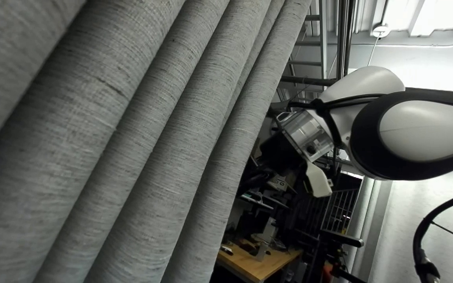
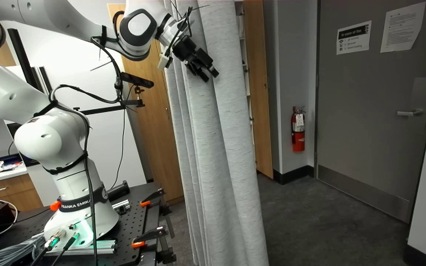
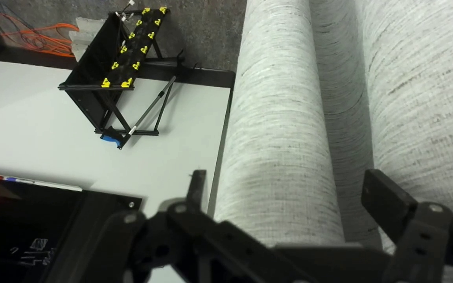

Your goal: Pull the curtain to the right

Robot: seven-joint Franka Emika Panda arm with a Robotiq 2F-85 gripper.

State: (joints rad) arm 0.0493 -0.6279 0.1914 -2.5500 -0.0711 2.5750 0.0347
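The curtain is a large heather-grey drape with deep folds. It fills the left half of an exterior view point(image 1: 163, 141) and hangs beyond the arm in an exterior view point(image 2: 216, 147). In the wrist view the curtain point(image 3: 277, 118) runs down the middle and right. My black gripper point(image 2: 209, 77) is at the upper part of the curtain, near its folds. In the wrist view the gripper point(image 3: 285, 188) is open, its fingers well apart, with a leading fold lying between them. One finger is beyond the fold's outer edge, the other near the groove behind it. I cannot tell whether they touch fabric.
A camera point(image 2: 137, 80) on a bracket stands beside the arm. A wooden cabinet point(image 2: 154, 140) is behind the curtain. A grey door point(image 2: 368, 140) and a fire extinguisher point(image 2: 298, 129) are at the right. A black frame with yellow marks point(image 3: 134, 49) stands by a white wall.
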